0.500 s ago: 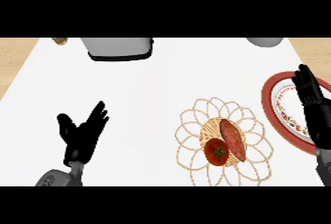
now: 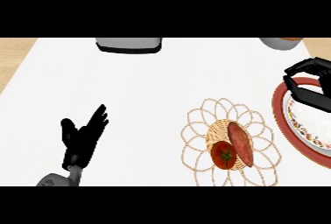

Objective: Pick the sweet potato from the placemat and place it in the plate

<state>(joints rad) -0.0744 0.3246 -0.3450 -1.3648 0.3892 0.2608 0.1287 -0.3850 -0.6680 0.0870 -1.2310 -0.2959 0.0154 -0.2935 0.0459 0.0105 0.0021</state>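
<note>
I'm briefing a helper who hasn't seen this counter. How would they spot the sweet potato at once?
On the white counter, find the woven, flower-shaped placemat right of centre. Two reddish things lie at its middle: the sweet potato is the long, slanted one, beside the round tomato with its green stem.

Bright, even light across the white counter (image 2: 149,100), no hot spots, no glare. Hardly a shadow anywhere: none under the left hand (image 2: 82,134), none cast by the woven placemat (image 2: 227,142) onto the counter. Only a thin dark band beneath the grey appliance (image 2: 128,44), far above the placemat. Source of light impossible to place. Soft all over, edges a little fuzzy, placemat loops smeared. Right of the placemat, plate (image 2: 284,114) rim pattern blurred to specks. Straight lines staying straight toward the borders.
</note>
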